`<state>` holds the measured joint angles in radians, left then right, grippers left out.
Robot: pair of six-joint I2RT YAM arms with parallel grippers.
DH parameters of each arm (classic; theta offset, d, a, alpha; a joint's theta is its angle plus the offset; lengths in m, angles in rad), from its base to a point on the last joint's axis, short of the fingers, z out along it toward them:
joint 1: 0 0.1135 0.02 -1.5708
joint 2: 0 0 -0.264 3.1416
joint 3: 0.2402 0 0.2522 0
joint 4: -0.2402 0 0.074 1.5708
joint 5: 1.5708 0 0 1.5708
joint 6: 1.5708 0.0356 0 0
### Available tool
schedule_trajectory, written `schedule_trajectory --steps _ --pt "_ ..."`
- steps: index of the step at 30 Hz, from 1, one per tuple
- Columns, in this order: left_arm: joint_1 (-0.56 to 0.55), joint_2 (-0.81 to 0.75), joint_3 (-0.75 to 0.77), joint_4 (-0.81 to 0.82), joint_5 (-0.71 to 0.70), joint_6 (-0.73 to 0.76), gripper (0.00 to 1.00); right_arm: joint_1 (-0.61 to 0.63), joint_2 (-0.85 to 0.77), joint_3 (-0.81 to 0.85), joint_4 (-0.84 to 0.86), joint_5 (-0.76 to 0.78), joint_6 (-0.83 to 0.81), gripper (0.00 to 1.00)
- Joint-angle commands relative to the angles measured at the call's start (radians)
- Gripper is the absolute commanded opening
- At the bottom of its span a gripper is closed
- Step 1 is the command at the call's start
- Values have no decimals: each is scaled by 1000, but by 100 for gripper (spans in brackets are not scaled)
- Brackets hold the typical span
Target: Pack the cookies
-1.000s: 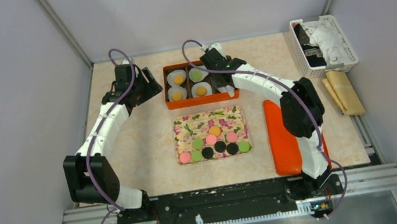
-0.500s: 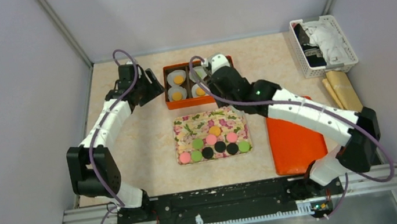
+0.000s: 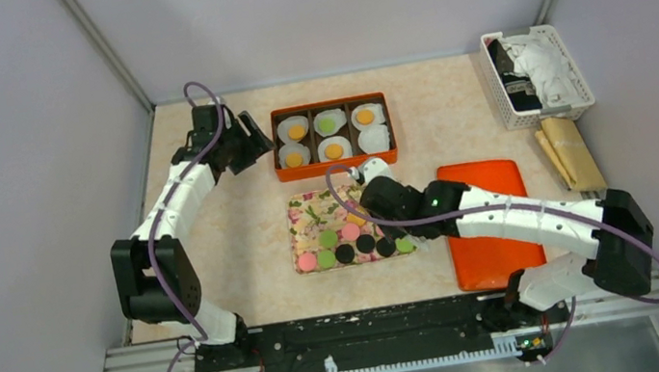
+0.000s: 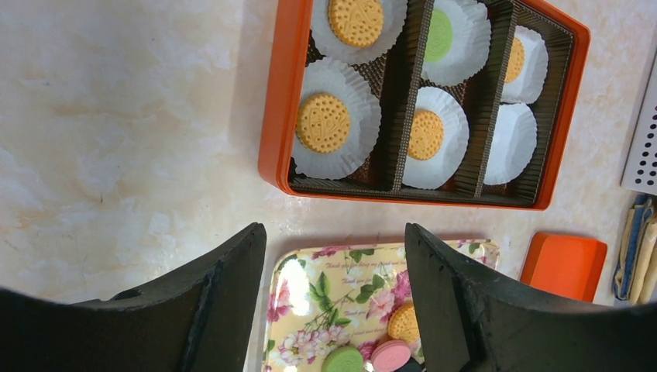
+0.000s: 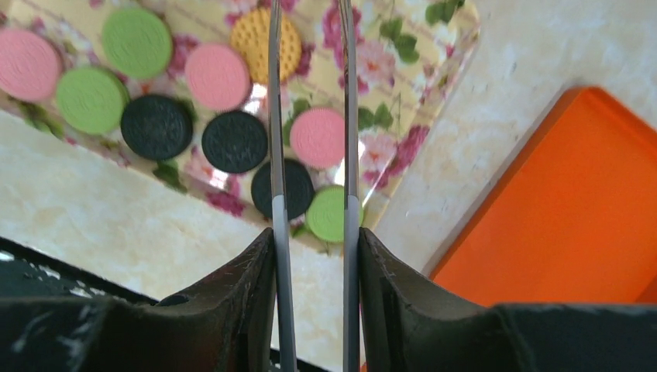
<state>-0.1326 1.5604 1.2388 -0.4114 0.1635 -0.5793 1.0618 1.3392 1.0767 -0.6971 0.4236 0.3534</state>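
The orange box (image 3: 332, 135) holds six white paper cups. Four hold orange cookies (image 4: 324, 122), one holds a green cookie (image 4: 438, 35), and the front right cup (image 4: 510, 143) is empty. The floral tray (image 3: 310, 210) carries several cookies: pink (image 5: 318, 138), green (image 5: 333, 213), black (image 5: 234, 141) and one orange (image 5: 267, 35). My right gripper (image 3: 362, 193) hovers over the tray's right half. In the right wrist view its thin blades (image 5: 307, 85) stand apart and empty, straddling the pink cookie. My left gripper (image 3: 246, 141) is open and empty left of the box, and also shows in its wrist view (image 4: 333, 256).
The orange lid (image 3: 486, 234) lies right of the tray, under my right forearm. A white basket (image 3: 539, 74) with cloth stands at the back right, with a tan bundle (image 3: 572, 152) in front of it. Grey walls close in both sides.
My right gripper has swung from the box's right end back toward me to above the tray. The box's right cups now show, one with an orange cookie. The left arm barely shifted.
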Motion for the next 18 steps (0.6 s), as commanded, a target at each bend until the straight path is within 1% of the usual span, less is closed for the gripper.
schedule_trajectory --steps 1,6,10,15,18 --pt "1 -24 6 29 23 -14 73 58 -97 -48 -52 7 114 34" --pt "1 -28 -2 33 46 -27 72 114 -147 -91 -125 8 197 34" --pt "1 -30 -8 37 53 -31 72 133 -174 -110 -161 -10 227 34" --pt "1 -40 -17 43 55 -31 72 139 -165 -138 -141 -32 221 36" --pt "1 -40 -20 45 56 -29 72 140 -118 -137 -115 -36 205 38"
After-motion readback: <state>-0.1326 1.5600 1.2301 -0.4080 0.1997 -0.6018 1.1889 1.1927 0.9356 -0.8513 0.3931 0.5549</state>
